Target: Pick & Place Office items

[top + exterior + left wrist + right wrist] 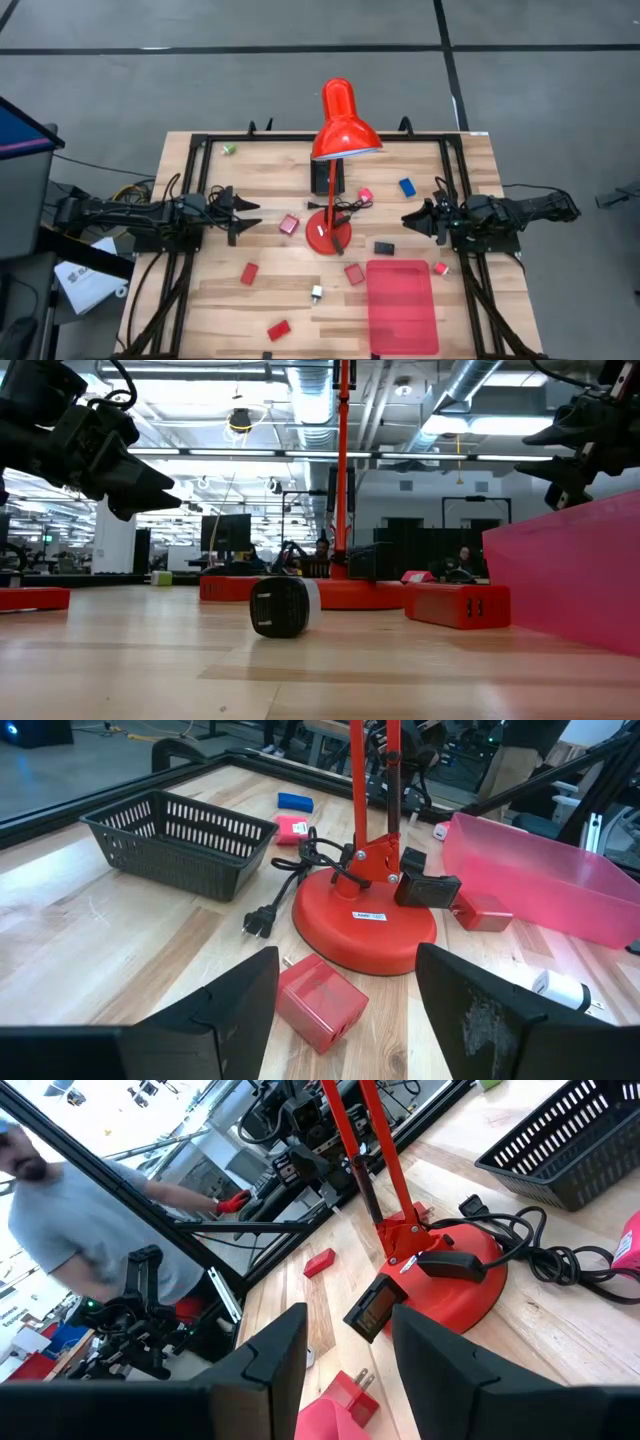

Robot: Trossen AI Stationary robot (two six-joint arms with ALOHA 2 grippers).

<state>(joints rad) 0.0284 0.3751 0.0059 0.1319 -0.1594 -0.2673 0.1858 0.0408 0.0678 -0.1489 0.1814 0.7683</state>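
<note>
Small office items lie scattered flat on the wooden table: a red block [289,225] beside the lamp base, more red ones [249,273] [354,273] [279,330] [440,268], a black piece [384,247], a blue one [407,187], a pink one [365,195], a green one [229,149] and a white-silver one [316,292]. My left gripper [250,215] hovers open at the left, well above the table, pointing at the red block [320,1000]. My right gripper [408,220] hovers open at the right, facing the black piece [372,1308]. Both hold nothing.
A tall red desk lamp [340,125] stands mid-table on its round base [328,235], its cord trailing beside it. A black mesh basket [180,840] sits behind it. A deep pink bin stands at the near right. A person [80,1250] stands beyond the table.
</note>
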